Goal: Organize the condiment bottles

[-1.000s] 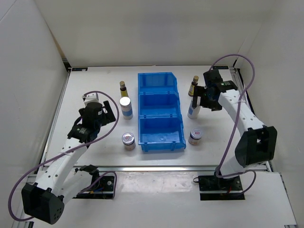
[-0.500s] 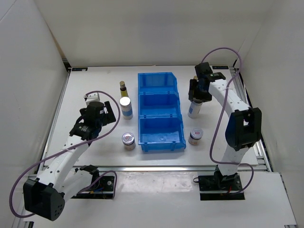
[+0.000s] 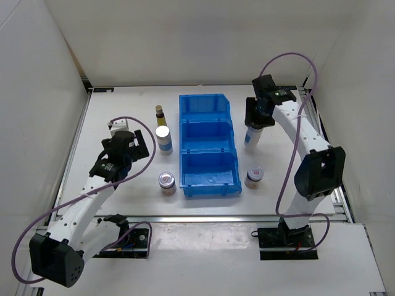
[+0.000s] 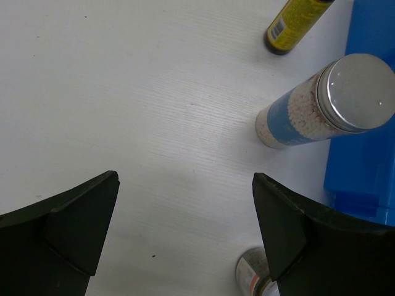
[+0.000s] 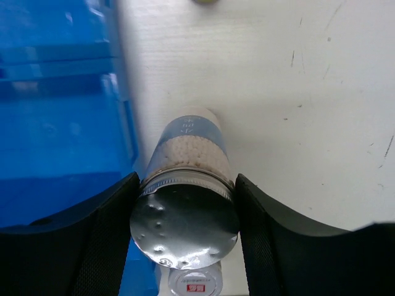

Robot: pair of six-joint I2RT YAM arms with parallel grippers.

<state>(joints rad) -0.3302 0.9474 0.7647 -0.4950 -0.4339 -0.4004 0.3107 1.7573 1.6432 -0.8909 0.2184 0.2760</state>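
At the right of the blue bin, my right gripper is shut on a white condiment bottle. In the right wrist view both fingers press its silver cap. Closer to me stands a short red-marked jar, the jar showing under the cap. The right amber bottle is hidden behind that gripper. Left of the bin stand an amber bottle, a white bottle and a short jar. My left gripper hangs open over bare table, left of them.
The blue bin has three compartments in a row, with nothing showing in them. The left wrist view takes in its edge, the amber bottle, the white bottle and the short jar. White walls ring the table.
My right gripper has swung left from beside the white bottle to over it, and its fingers have closed on the cap. The left arm has barely moved.
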